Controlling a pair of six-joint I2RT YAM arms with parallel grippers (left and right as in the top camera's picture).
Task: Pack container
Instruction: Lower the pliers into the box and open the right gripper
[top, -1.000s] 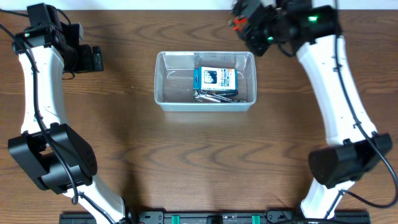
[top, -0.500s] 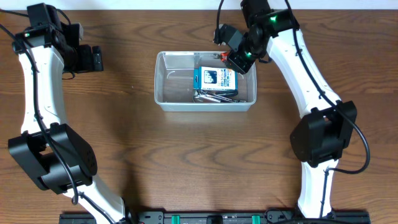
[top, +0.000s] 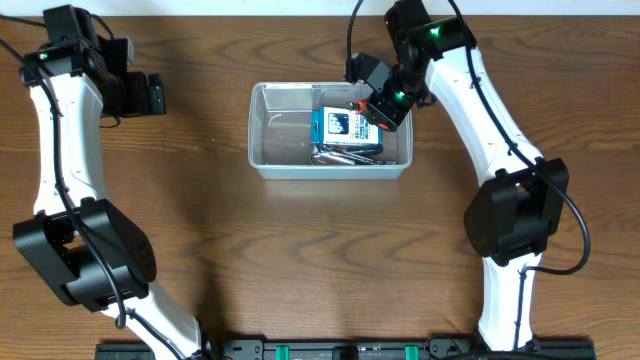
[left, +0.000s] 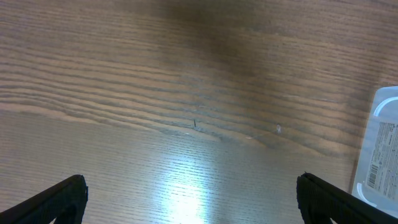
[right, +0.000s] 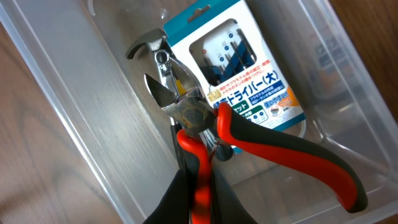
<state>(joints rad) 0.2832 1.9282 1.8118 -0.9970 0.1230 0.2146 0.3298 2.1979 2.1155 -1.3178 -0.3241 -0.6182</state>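
**Supervisor:** Where is the container?

**Operator:** I see the clear rectangular plastic tub with rounded corners (top: 280, 125) in the middle of the dark wood-grain desk (top: 320, 250), long side running left to right. My left wrist camera catches only one short end of it (left: 380, 149). There is a white sticker on that end, but the print is too small for me to read.

**Supervisor:** What's inside?

**Operator:** A blue-and-white carded pack of screwdrivers (right: 249, 74) lies in the right half of the tub. On it I can read the Japanese "ドライバー(大)"; the finer print is beyond me. From overhead, grey metal tools (top: 345, 153) lie along the pack's near edge.

**Supervisor:** And your right arm?

**Operator:** The right arm (top: 500, 110) reaches over the tub's far right corner. The right jaws are closed tight on one handle of the diagonal cutters with red-and-black grips (right: 193, 115), and the other handle splays off to the side. The steel head points into the tub beside the pack, its blades slightly parted. I cannot tell whether it touches anything below.

**Supervisor:** Left side?

**Operator:** The left arm (top: 60, 150) sits well apart from the tub at the far left. The left jaws are spread wide, holding nothing, over bare wood.
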